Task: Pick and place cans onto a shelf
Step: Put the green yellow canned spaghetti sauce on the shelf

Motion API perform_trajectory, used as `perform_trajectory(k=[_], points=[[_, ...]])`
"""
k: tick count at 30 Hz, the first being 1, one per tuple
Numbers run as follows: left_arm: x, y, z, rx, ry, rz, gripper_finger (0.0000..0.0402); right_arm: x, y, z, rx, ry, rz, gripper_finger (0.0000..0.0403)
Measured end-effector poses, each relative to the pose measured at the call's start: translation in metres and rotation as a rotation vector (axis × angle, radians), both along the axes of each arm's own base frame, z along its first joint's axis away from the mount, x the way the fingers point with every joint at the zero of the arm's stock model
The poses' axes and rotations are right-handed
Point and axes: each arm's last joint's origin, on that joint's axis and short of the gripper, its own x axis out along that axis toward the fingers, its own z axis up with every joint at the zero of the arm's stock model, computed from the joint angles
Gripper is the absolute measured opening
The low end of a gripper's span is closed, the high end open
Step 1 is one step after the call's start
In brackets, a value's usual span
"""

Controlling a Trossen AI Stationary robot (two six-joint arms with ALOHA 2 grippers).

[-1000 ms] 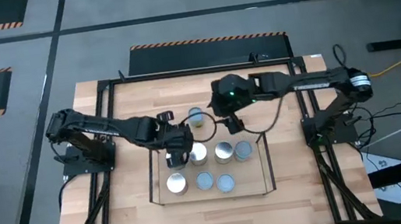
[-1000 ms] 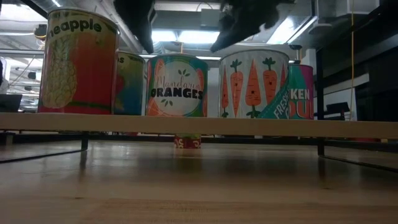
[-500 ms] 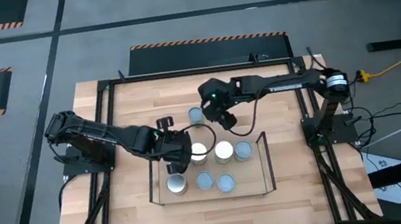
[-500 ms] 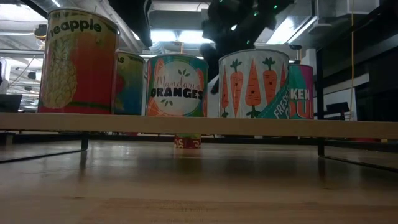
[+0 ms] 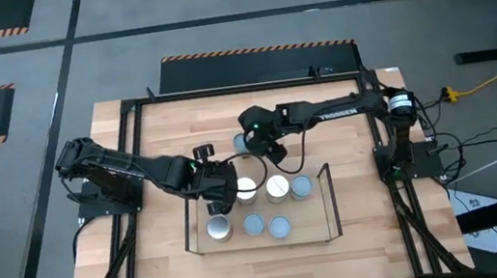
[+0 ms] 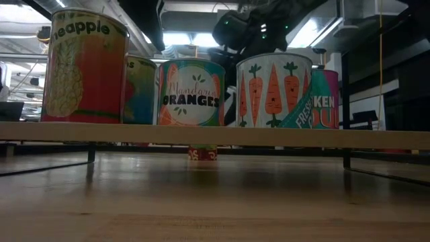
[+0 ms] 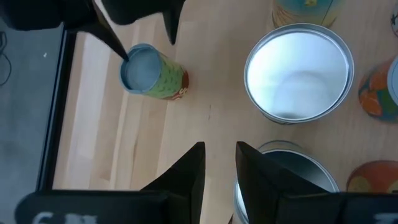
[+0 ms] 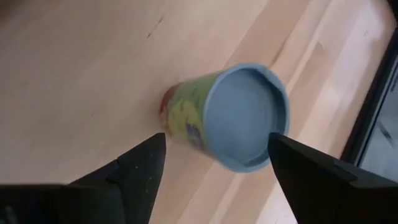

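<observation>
right gripper (image 8: pixel 214 155) hung spread over a lone green can (image 8: pixel 230 118) on the table behind the shelf (image 6: pixel 215 134). left gripper (image 7: pixel 219 165) was part open, empty, over shelf cans (image 5: pixel 251 224). labels read "pineapple", "mandarin oranges".

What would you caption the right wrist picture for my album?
The right hand, open, straddles a blue-topped can on the wooden table.

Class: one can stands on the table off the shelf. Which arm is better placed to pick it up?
Right. Its end effector is open, fingers either side of the lone can. The left end effector hangs over the shelf.
</observation>
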Motion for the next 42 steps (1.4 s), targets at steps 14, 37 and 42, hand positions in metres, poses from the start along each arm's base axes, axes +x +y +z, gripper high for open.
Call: perform_trajectory(k=[14,37,42], points=[[0.000,0.000,0.000,0.000,-0.001,0.001,0.0082,0.004,-0.001,-0.014,0.009,0.034,-0.003,0.0238],[0.000,0.000,0.000,-0.003,-0.003,0.005,0.0082,0.003,0.000,-0.014,0.086,0.021,-0.125,0.0147],[0.000,0.000,0.000,-0.003,-0.003,0.005,0.0082,0.002,0.000,-0.014,0.109,0.020,-0.161,0.0147]])
